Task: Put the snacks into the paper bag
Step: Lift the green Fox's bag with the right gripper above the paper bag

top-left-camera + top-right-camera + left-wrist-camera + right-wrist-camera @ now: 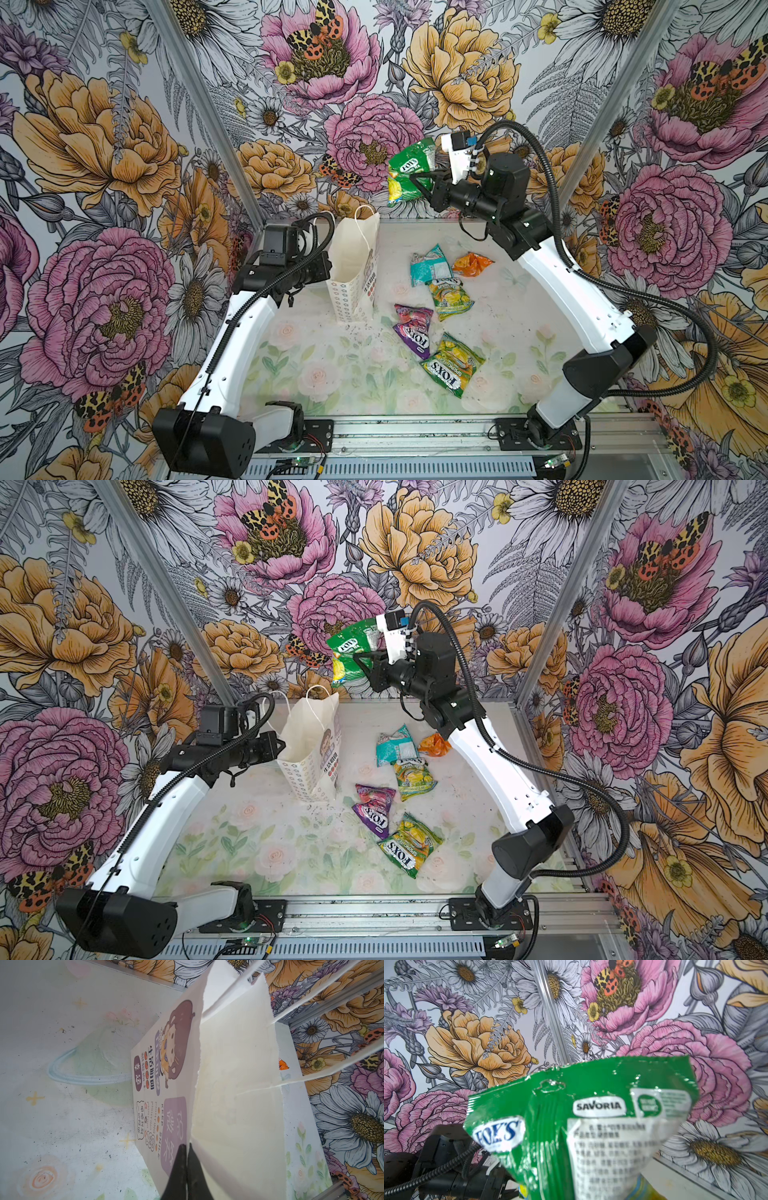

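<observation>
orange packet (283, 1064) half-hidden, green packet (550, 1126) blurred

Bold floral wallpaper (104, 137) of pink and orange peonies, white daisies and grey ferns covers the three walls enclosing the table (324, 374), with spotted orange-and-yellow moths (318, 37) printed on the blooms. Aluminium posts (210, 116) mark the corners where the walls meet. The table wears a paler print of washed-out roses and green leaves, flecked with dark specks (361, 328) near its middle; a faint ringed planet (83, 1072) shows in the left wrist view. An aluminium rail (415, 434) runs along the near edge. Light is bright and even.
</observation>
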You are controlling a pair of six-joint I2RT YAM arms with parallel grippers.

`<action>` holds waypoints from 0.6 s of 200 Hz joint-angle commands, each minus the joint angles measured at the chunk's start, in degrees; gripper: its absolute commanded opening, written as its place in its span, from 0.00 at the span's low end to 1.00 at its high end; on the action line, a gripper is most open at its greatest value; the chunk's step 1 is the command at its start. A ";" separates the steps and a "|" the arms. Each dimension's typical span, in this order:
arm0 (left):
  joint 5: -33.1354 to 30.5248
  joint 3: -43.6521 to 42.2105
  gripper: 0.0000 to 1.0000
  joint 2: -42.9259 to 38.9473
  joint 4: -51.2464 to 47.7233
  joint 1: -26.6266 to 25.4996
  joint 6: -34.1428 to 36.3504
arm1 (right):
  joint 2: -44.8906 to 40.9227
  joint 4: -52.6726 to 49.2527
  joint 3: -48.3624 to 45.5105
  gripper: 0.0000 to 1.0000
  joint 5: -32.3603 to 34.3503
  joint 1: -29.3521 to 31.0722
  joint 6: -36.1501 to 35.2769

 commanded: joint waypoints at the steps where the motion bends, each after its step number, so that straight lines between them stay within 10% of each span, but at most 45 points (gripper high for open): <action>1: 2.39 -1.15 0.00 -1.87 2.06 0.50 -0.95 | 6.19 1.61 8.53 0.00 -2.82 1.12 -2.51; 120: 5.83 -3.26 0.00 -3.32 4.13 0.17 0.04 | 30.58 1.80 33.91 0.00 -2.47 1.93 -5.95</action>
